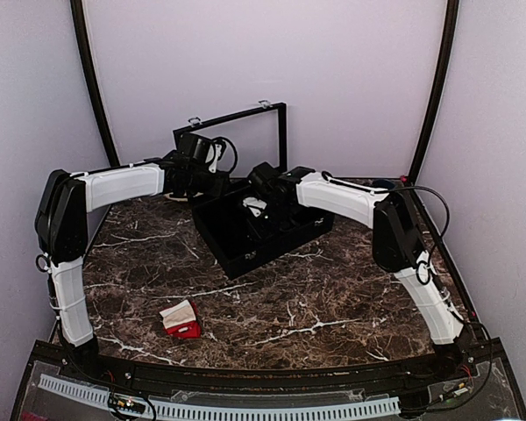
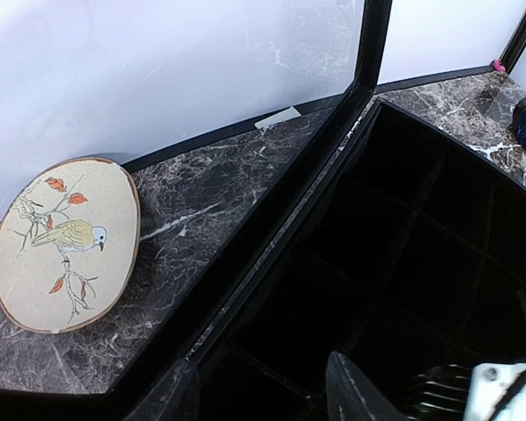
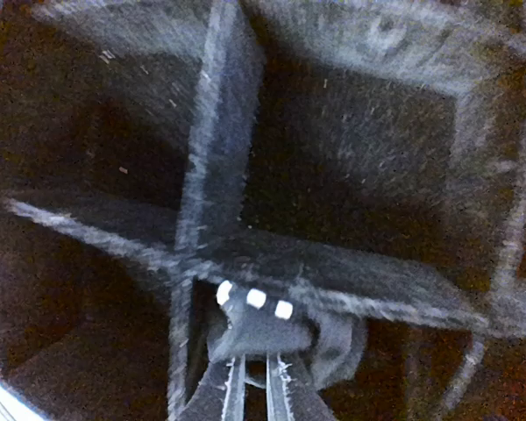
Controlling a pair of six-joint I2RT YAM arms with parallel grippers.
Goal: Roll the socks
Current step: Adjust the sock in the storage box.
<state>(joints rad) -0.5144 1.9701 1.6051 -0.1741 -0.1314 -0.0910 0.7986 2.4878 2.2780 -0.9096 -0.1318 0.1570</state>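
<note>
Both hands at black case (image 1: 245, 254): left hand (image 2: 261, 377) apart, empty; right hand (image 3: 256, 373) nearly together, grip unclear. Risk: snagging a divider (image 3: 219, 132) lifting out; socks (image 1: 182, 320) sit well away on surface (image 1: 333, 298).

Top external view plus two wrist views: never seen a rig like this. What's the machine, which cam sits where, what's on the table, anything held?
These are two robot arms bolted at the table's near edge, each ending in a two-finger gripper. The top view looks down from above and behind them. The other two pictures come from a camera on each wrist.

On the marble table are an open black case with compartments and red socks with a cream cuff, near the left arm's base. The left wrist view also shows an oval bird-painted plate outside the case, by the back wall.

The left gripper is open and empty. The right gripper points into a compartment at a dark fabric bundle with white dots. I can't tell whether it grips the bundle.
</note>
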